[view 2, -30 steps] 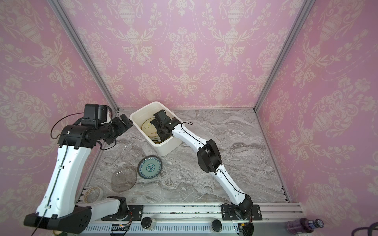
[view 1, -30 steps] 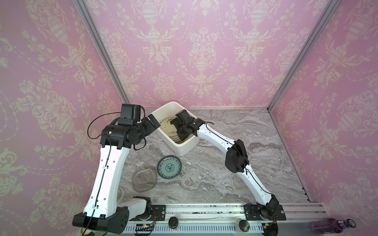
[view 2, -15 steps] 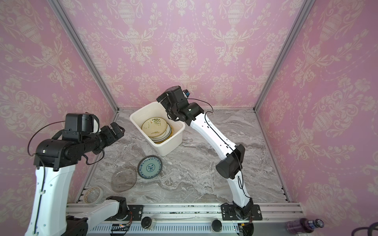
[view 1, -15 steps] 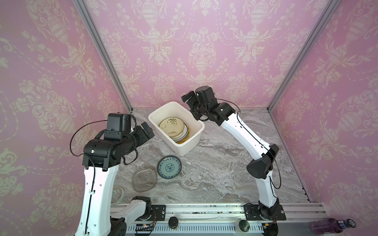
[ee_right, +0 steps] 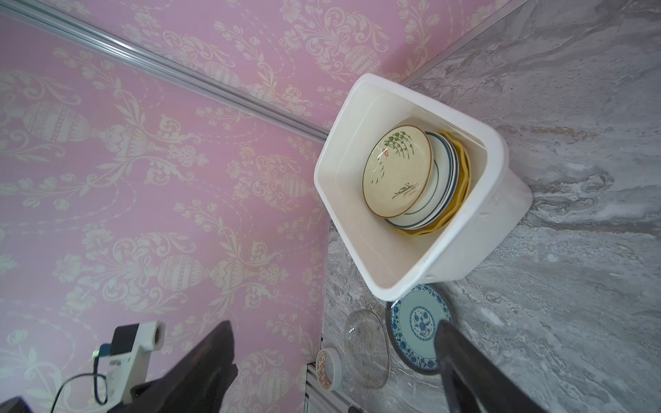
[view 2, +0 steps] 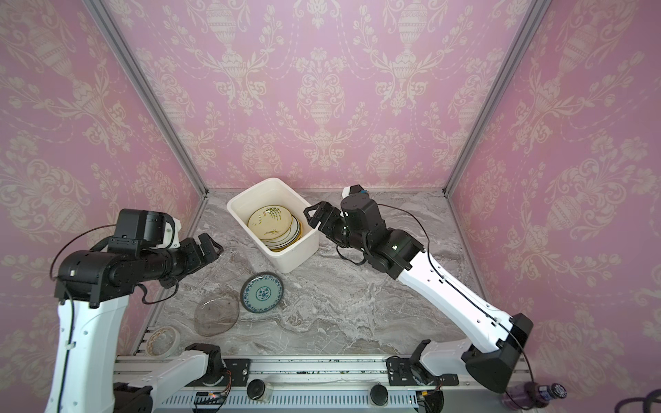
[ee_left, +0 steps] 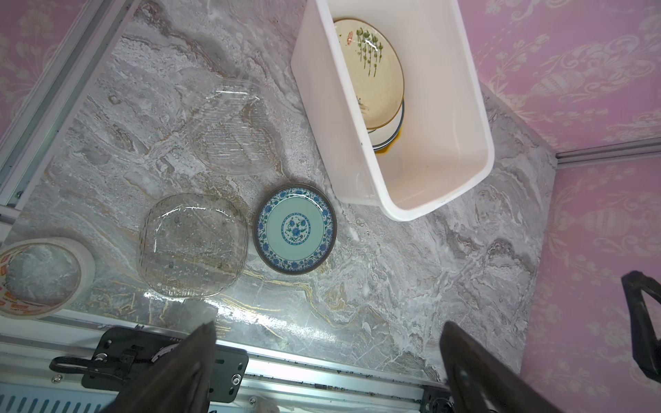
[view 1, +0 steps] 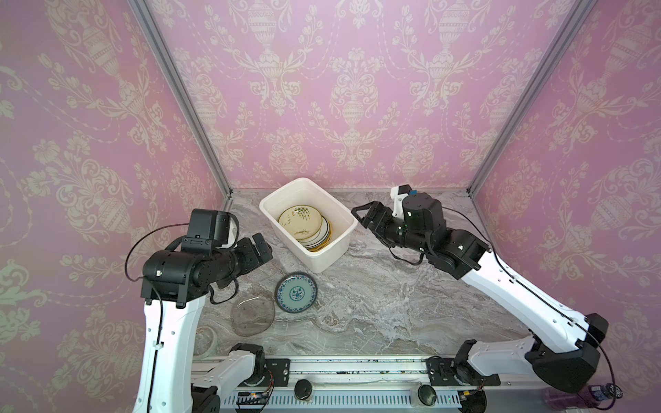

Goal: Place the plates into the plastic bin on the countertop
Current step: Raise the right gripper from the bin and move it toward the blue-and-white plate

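Observation:
The white plastic bin stands at the back of the countertop and holds a stack of plates, topped by a cream one with green sprigs. A teal patterned plate and a clear glass plate lie flat in front of the bin. A second clear glass plate lies left of the bin. My left gripper hovers open and empty left of the bin. My right gripper hangs open and empty just right of the bin's rim.
A tape roll sits at the front left corner by the aluminium rail. Pink wallpapered walls close in the left, back and right sides. A purple bottle lies outside the front right.
My right gripper has come out of the bin, lifted and settled to the bin's right, leaving the cream plate on the stack. My left arm has drawn back toward the front.

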You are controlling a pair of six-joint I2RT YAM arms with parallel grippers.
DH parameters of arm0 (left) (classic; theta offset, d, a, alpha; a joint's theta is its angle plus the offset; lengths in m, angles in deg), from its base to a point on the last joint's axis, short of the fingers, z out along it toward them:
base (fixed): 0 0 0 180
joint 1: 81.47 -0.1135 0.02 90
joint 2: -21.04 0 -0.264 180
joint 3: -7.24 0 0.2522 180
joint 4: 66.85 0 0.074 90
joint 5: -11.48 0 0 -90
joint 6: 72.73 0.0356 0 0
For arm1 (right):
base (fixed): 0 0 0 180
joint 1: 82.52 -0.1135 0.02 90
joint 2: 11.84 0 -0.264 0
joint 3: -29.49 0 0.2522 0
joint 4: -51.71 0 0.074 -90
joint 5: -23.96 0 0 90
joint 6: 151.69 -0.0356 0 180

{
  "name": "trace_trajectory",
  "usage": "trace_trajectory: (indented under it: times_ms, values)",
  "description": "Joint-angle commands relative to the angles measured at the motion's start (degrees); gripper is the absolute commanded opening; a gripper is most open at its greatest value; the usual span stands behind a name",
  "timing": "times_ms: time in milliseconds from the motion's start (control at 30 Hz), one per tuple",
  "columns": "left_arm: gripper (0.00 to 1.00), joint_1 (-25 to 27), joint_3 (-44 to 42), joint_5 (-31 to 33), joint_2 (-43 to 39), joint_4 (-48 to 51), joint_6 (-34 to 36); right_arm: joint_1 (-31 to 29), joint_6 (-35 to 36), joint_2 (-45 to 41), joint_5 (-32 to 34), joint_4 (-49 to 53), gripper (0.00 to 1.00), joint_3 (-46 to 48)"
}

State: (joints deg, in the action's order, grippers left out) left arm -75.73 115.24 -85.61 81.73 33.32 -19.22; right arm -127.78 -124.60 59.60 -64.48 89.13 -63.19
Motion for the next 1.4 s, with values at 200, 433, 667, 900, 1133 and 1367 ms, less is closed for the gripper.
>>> trace_trajectory:
  times_ms: [200, 433, 667, 900, 1133, 1367]
  values:
    - [0.99, -0.5, -19.1, -2.6, -4.5, -7.9, -8.8, -9.3, -1.9, -17.7, 8.8, -14.7, 0.89, 28.4]
    - [0.99, -0.4, -29.0, 3.1, -8.0, -14.6, -17.9, -17.1, 1.2, -17.7, 13.3, -29.1, 0.88, 41.3]
    - [0.99, -0.5, -32.0, 2.4, -4.4, -19.8, -20.5, -18.2, 2.6, -10.9, 12.6, -42.6, 0.89, 48.4]
    - [0.99, -0.5, -36.1, 2.6, -3.9, -24.0, -28.1, -17.7, -0.6, -0.2, 6.6, -49.5, 0.88, 48.5]
    - [0.99, -0.5, -40.6, 4.3, -2.4, -29.9, -31.4, -13.2, -6.5, 12.0, -4.5, -55.6, 0.87, 45.4]
    - [0.99, -0.5, -42.4, 2.4, 2.2, -34.7, -28.8, -12.9, -11.6, 25.1, -11.3, -63.9, 0.86, 38.9]
